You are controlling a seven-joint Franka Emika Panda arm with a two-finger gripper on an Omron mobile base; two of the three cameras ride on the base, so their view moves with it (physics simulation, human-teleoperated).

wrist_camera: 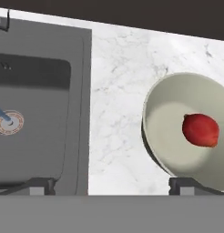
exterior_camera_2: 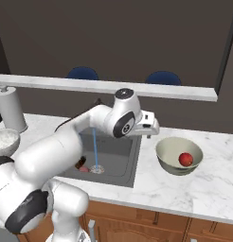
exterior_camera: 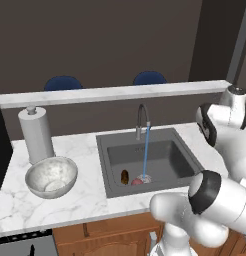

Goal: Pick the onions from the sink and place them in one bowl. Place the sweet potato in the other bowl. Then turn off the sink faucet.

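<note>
Your gripper (wrist_camera: 112, 185) hangs with its jaws spread wide and nothing between them, over the marble counter (wrist_camera: 116, 95) between the sink (wrist_camera: 38, 109) and the olive-beige bowl (wrist_camera: 168, 150). In the hand view one fingertip sits at about 7 o'clock over the sink's edge, the other at about 5 o'clock over the bowl's rim.

The bright red onion (wrist_camera: 201, 129) lies inside that bowl, at 3 o'clock in the hand view. The duller pinkish onion (exterior_camera: 137, 181) rests on the sink floor, just beside the drain (wrist_camera: 9, 122), with the sweet potato (exterior_camera: 124, 176) close by at its 9 o'clock in the left base view.

The faucet (exterior_camera: 142, 120) pours a thin blue stream (exterior_camera: 146, 152) onto the drain. The silvery mottled bowl (exterior_camera: 51, 176) sits on the counter at the sink's 9 o'clock, next to a paper towel roll (exterior_camera: 36, 134).
</note>
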